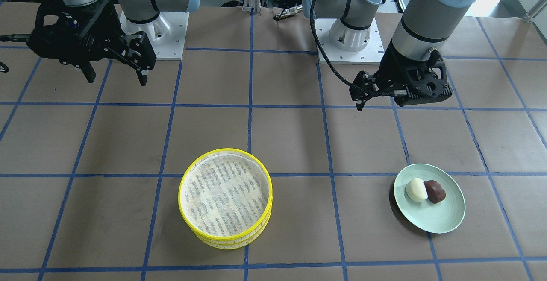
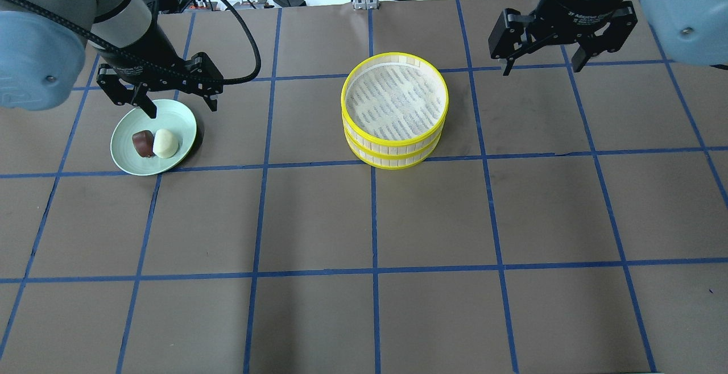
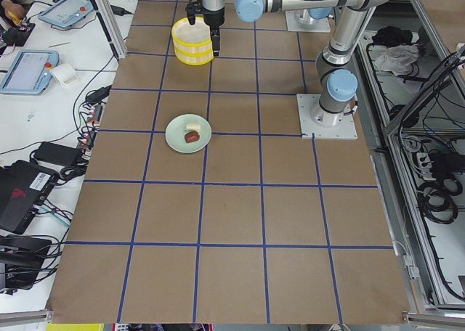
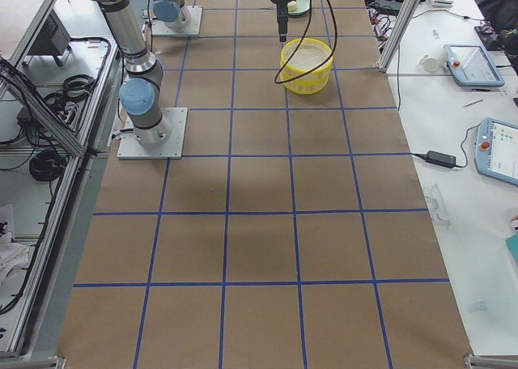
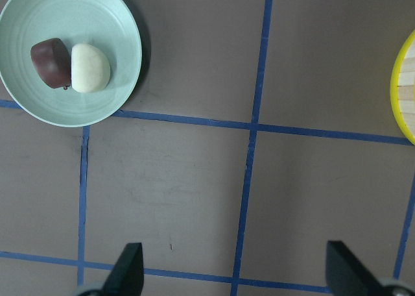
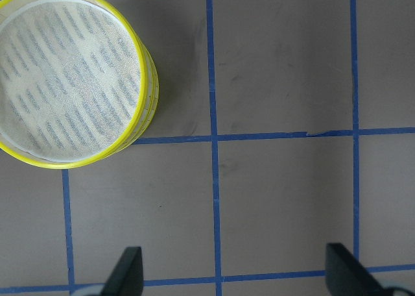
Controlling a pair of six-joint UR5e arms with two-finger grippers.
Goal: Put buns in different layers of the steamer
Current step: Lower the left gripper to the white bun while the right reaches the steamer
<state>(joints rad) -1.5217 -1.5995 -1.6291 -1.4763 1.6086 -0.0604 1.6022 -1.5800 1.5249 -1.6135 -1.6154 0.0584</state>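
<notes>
The white bun (image 2: pixel 165 143) and the brown bun (image 2: pixel 143 142) lie side by side, touching, on a pale green plate (image 2: pixel 181 125). They also show in the left wrist view, white (image 5: pixel 89 67) and brown (image 5: pixel 50 62). The steamer (image 2: pixel 392 150) stands mid-table as two stacked yellow-rimmed tiers, and its top mesh (image 1: pixel 226 191) is bare. My left gripper (image 2: pixel 183 110) is open and empty, raised over bare table on my side of the plate. My right gripper (image 2: pixel 541 68) is open and empty, raised to the right of the steamer.
The table is brown paper with a blue tape grid. Both arm bases (image 1: pixel 350 37) stand at the robot's side. Cables and tablets lie beyond the table ends (image 3: pixel 43 55).
</notes>
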